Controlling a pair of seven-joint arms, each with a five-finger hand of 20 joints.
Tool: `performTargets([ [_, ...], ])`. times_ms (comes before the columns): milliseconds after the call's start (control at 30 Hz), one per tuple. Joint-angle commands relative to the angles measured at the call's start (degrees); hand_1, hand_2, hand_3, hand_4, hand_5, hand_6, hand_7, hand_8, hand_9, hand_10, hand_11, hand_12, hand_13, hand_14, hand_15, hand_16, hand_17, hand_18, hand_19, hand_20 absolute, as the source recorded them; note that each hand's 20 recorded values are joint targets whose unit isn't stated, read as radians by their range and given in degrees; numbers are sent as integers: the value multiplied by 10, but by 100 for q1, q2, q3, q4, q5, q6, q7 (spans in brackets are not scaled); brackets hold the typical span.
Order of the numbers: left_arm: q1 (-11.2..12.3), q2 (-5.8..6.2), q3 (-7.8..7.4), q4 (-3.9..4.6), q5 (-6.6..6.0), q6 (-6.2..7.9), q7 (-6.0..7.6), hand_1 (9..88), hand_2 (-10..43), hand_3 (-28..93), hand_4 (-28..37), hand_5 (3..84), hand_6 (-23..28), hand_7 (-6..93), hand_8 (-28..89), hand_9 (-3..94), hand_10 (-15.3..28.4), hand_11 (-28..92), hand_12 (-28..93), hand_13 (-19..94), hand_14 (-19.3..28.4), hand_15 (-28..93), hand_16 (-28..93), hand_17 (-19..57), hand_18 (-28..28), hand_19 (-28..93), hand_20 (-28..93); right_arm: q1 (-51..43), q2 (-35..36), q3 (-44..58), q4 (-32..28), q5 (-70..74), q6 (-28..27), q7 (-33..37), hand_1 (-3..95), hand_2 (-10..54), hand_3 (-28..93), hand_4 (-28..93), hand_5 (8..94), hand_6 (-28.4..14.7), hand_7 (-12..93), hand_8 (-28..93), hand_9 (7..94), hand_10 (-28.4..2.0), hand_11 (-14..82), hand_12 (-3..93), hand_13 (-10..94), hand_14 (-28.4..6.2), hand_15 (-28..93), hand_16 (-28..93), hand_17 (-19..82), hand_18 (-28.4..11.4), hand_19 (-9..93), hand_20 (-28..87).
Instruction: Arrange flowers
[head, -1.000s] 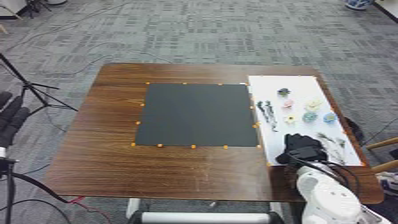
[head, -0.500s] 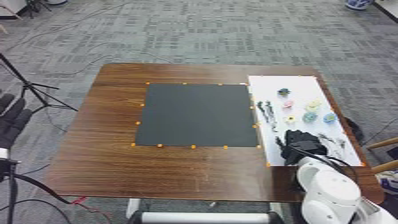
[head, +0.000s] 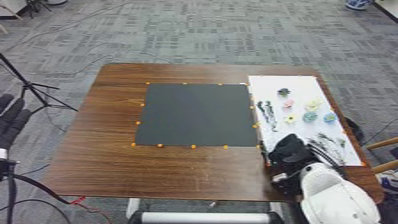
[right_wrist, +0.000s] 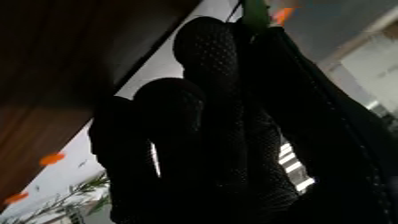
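Observation:
In the head view my right hand (head: 289, 149) is over the near left corner of the white sheet (head: 302, 85), left of the fine green sprigs (head: 332, 145). In the right wrist view a green stem (right_wrist: 256, 14) is pinched between thumb and finger of the right hand (right_wrist: 213, 100); another sprig (right_wrist: 78, 194) lies on the sheet. Farther up the sheet are a dark blue flower (head: 283, 92), a pink one (head: 287, 104), cream and yellow ones (head: 290, 119), and blue ones (head: 310, 117). Dark stems (head: 267, 115) lie along its left side. My left hand (head: 12, 120) has straight fingers, off the table.
A dark square mat (head: 195, 115), edged with orange markers, lies on the brown table (head: 115, 170) left of the white sheet. Beyond the table's left edge stands a black tripod (head: 32, 85). A chair (head: 384, 145) is at the right.
My right hand has shifted left from the green sprigs and turned, after first moving slightly right over them. The left hand has barely moved.

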Motion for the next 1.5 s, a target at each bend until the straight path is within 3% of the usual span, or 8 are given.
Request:
performTargets([
  [33, 19, 36, -30, 32, -95, -62, 17, 233, 158, 678, -283, 356, 78, 76, -63, 309, 137, 115, 123, 214, 132, 221, -32, -22, 86, 190, 107, -1, 38, -136, -286, -195, 693, -420, 506, -95, 744, -134, 754, -26, 425, 222, 888, -101, 273, 437, 793, -106, 640, 381, 494, -268, 932, 464],
  [367, 39, 28, -50, 17, -152, -29, 72, 234, 157, 677, -283, 356, 78, 76, -63, 309, 136, 115, 124, 215, 131, 221, -33, -22, 86, 188, 107, 856, -212, -732, -186, -77, 775, -435, 509, -95, 754, -155, 753, -29, 435, 213, 885, -94, 288, 439, 805, -88, 638, 379, 514, -257, 932, 477],
  [533, 87, -13, -82, -6, -141, -18, 87, 235, 157, 676, -283, 356, 78, 76, -63, 309, 136, 115, 124, 214, 131, 222, -32, -22, 85, 189, 107, 786, -97, -893, -254, -2160, -917, -118, 489, -95, 754, -141, 726, -30, 450, 212, 867, -103, 276, 452, 770, -111, 639, 387, 482, -261, 932, 445],
  [600, 89, -39, -96, -10, -137, -5, 83, 235, 157, 675, -283, 356, 79, 75, -63, 309, 136, 115, 124, 214, 131, 222, -32, -22, 86, 189, 107, 587, 5, -839, -379, -2847, -1621, -98, 451, -95, 714, -158, 685, -40, 459, 191, 812, -129, 340, 383, 729, -129, 660, 376, 453, -265, 932, 429],
  [667, 137, -61, -132, -31, -134, -14, 100, 235, 157, 675, -283, 356, 78, 75, -63, 309, 136, 115, 124, 215, 131, 222, -32, -22, 86, 188, 107, 447, 67, -722, -508, -3025, -2307, -71, 355, -95, 701, -212, 633, -88, 432, -66, 736, -175, 396, 309, 655, -161, 682, 367, 415, -274, 932, 428],
  [767, 187, -65, -170, -50, -135, -12, 126, 234, 157, 675, -283, 357, 78, 75, -63, 310, 137, 115, 124, 215, 131, 222, -33, -22, 86, 189, 107, 266, 176, -591, -638, -3021, -2729, -130, 315, -95, 668, -261, 615, -116, 374, -111, 690, -209, 383, 301, 608, -182, 684, 363, 394, -282, 932, 431],
  [1200, 24, 101, -61, 54, -124, -7, 24, 234, 158, 676, -283, 357, 78, 76, -63, 310, 137, 116, 124, 214, 132, 222, -33, -22, 86, 189, 107, 441, 327, -1100, -576, -3088, -3432, -34, 317, -95, 575, -283, 622, -132, 303, -79, 678, -226, 370, 301, 583, -200, 693, 355, 383, -284, 932, 426],
  [1500, -29, 73, -55, 63, -84, -3, -46, 234, 158, 676, -283, 357, 79, 76, -63, 309, 136, 116, 124, 214, 132, 224, -33, -24, 87, 192, 107, 975, 178, -1981, 51, -3346, -3491, 111, 378, -95, 713, -258, 631, -117, 381, -89, 695, -208, 395, 303, 614, -187, 698, 358, 398, -283, 932, 429],
])
